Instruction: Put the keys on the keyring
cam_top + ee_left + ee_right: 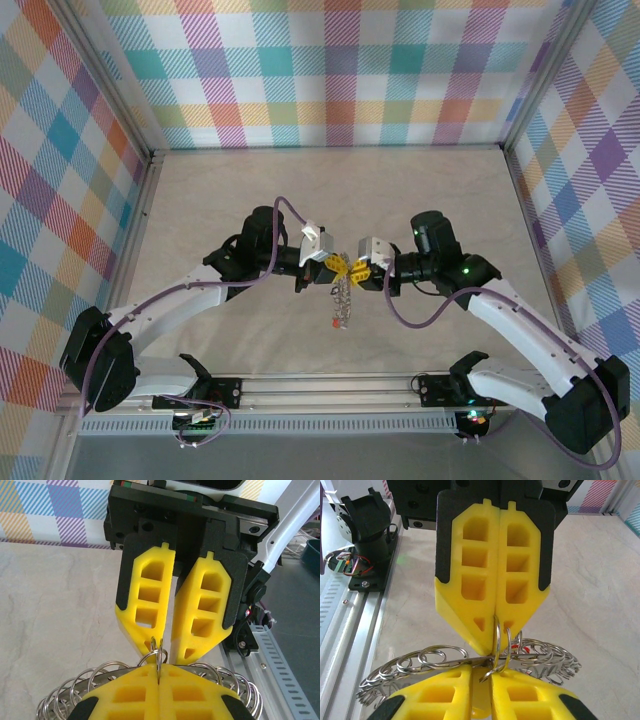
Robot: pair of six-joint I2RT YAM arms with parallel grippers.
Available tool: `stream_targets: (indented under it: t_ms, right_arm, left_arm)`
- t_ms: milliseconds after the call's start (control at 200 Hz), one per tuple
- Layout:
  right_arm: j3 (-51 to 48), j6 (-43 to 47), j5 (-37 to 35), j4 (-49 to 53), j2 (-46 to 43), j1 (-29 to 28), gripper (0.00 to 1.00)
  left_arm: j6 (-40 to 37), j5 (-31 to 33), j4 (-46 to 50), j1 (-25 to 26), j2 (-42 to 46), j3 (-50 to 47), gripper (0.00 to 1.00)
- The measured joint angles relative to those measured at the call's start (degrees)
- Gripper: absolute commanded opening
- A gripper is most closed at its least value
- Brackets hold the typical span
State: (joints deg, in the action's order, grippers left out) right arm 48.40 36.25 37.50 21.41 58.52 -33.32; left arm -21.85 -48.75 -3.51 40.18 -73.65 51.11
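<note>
Keyring shiny metal; left hand matt yellow plastic.

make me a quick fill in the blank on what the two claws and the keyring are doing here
1. The fingers of the left claw and the right claw are ______ in colour.
2. The keyring hangs clear of the table, gripped by the ______ claw.
3. The cable looping up behind the left claw is ______.
Missing words: yellow; left; purple.
</note>
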Motion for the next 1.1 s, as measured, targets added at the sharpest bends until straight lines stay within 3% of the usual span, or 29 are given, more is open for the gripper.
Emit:
stream_targets:
  t_ms: [385, 515, 1100]
  right_arm:
    - [-1.62, 0.85, -2.38, 0.44, -7.37, 0.9, 0.24]
    - [-1.88, 0.76, -2.25, -0.76, -6.56, 1.01, 0.29]
    - [-1.88, 0.63, 1.36, -2.56, -2.45, 1.09, 0.27]
  left_arm:
    - [-0.48, 0.2, -0.11, 0.0, 0.0, 0.0, 0.0]
    - [-0.48, 0.17, -0.13, 0.0, 0.0, 0.0, 0.0]
    - [-0.48, 0.13, -0.26, 0.0, 0.0, -0.31, 0.0]
